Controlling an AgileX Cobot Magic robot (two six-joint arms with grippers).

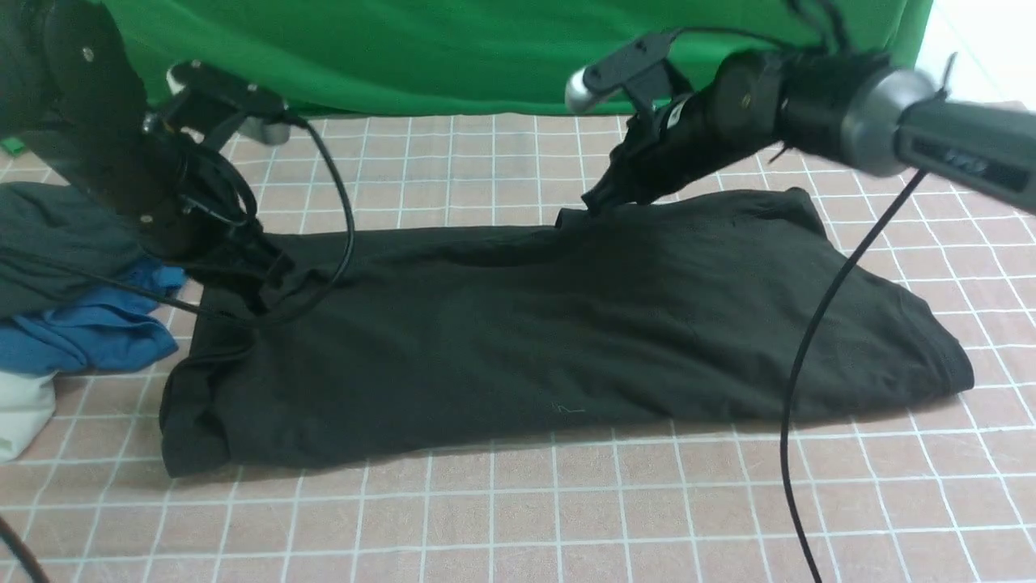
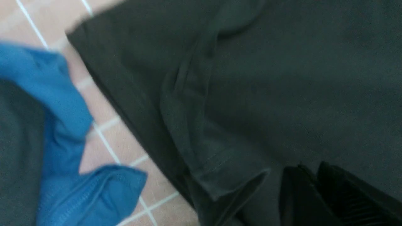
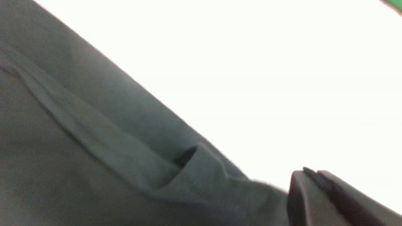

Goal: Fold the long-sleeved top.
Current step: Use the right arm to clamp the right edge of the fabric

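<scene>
We see a plain black long-sleeved top (image 1: pixel 566 324) on a pink, white-gridded tabletop (image 1: pixel 566 518), a blue garment (image 1: pixel 81 336) and a green backdrop (image 1: pixel 445 48).

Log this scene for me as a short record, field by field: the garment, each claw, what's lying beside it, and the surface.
garment: black long-sleeved top, spread across the table
right claw: shut, pinching the top's far edge
left claw: above the top's far left corner; grip unclear
beside: blue garment and dark grey-green garment, piled left of the top
surface: pink tablecloth with white grid
backdrop: green cloth
</scene>
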